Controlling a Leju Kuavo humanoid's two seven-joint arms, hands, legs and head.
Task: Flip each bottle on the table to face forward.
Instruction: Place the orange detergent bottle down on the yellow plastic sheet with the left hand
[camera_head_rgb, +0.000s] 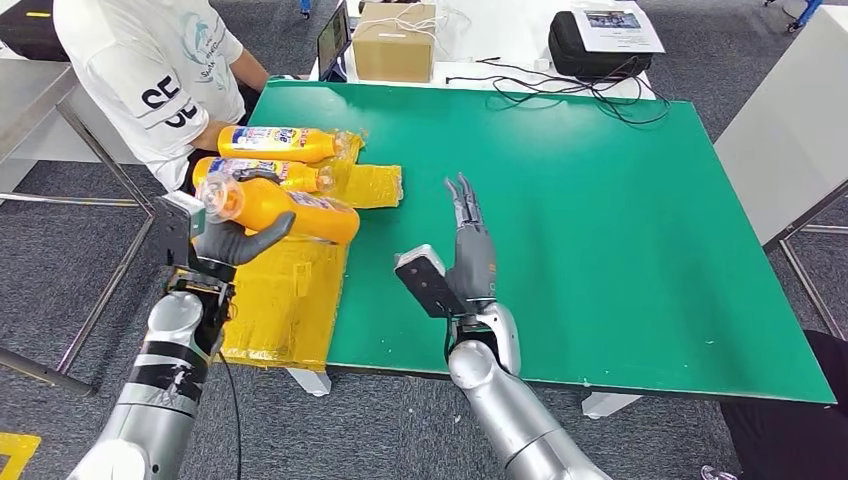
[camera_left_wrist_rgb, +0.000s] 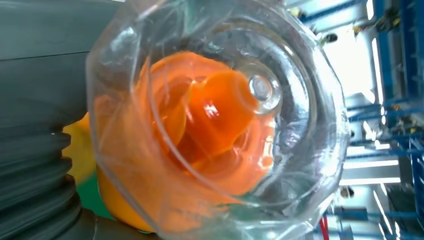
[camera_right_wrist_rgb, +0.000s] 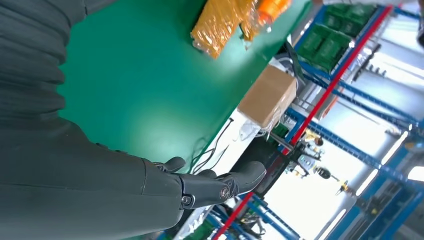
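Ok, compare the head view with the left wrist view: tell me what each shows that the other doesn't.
Head view alone: the right hand stretched flat above the green table, two more bottles lying on yellow sheeting, a cardboard box and a person at the far corner. Left wrist view alone: the held bottle's clear neck seen end-on, with ceiling lights behind. Both: the orange bottle gripped by the left hand.

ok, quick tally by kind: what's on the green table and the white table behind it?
Orange bottles: 3, one held by the left hand, held bottle, two lying on the yellow wrap, far bottle, middle bottle
Yellow wrap: 1
Cardboard box: 1
Black case: 1
Total: 6
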